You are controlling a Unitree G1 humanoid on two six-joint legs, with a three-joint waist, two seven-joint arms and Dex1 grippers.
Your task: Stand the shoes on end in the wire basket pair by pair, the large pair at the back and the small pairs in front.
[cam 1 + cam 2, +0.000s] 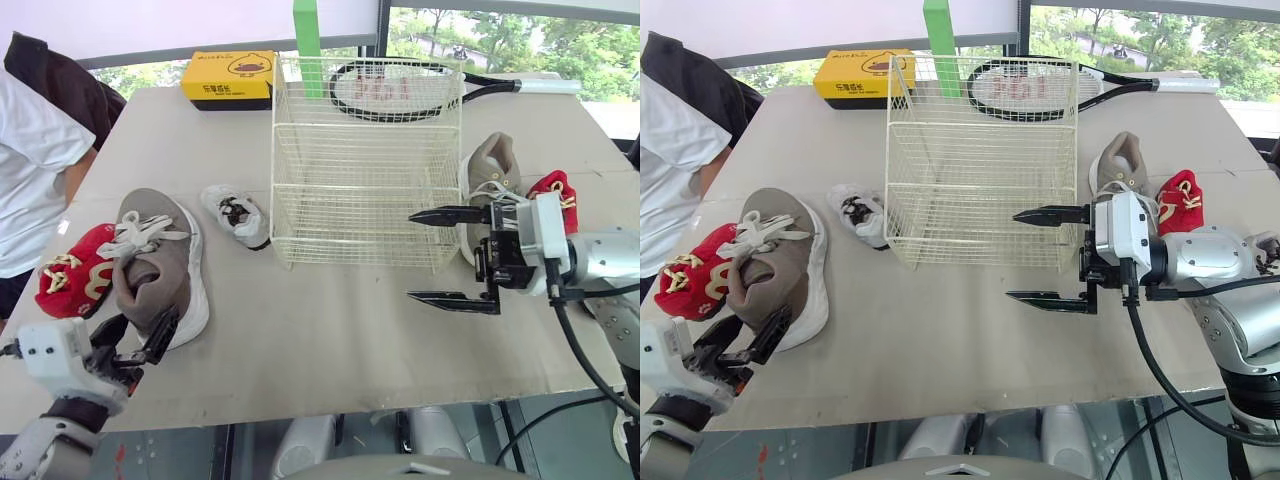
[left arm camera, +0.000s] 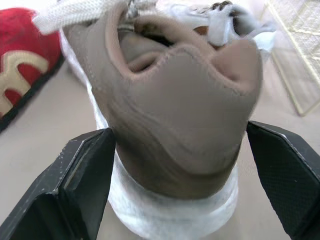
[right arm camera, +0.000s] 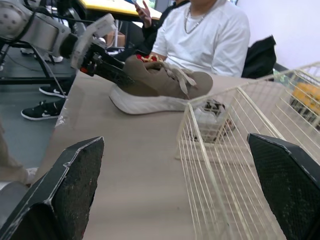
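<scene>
Window-side room, trees outside; beige surface with a person in a white shirt at its left edge.

Wire basket stands mid-surface toward the back, nothing in it yet.

Large pair is split. One taupe shoe lies on its sole at the left, touching a small red shoe. Its mate lies to the right of the basket beside a second red shoe. A small grey-white shoe sits just beside the basket's left front corner.

Left pincer: spread, straddling the heel of the left taupe shoe. In the left wrist view its fingers flank the white sole and have not closed on it.

Right pincer: spread wide, holding nothing, in front of the basket's right front.

Handling, my estimate:
- The shoe is probably light.
- The fabric collar looks soft and would fold under pressure.
- The heel cup and foam sole look firmer, so clamp low across the heel, where sole meets upper.
- Loose white laces may snag on the wires.
- The sole's rounded edge could slip if pinched too shallow.
</scene>
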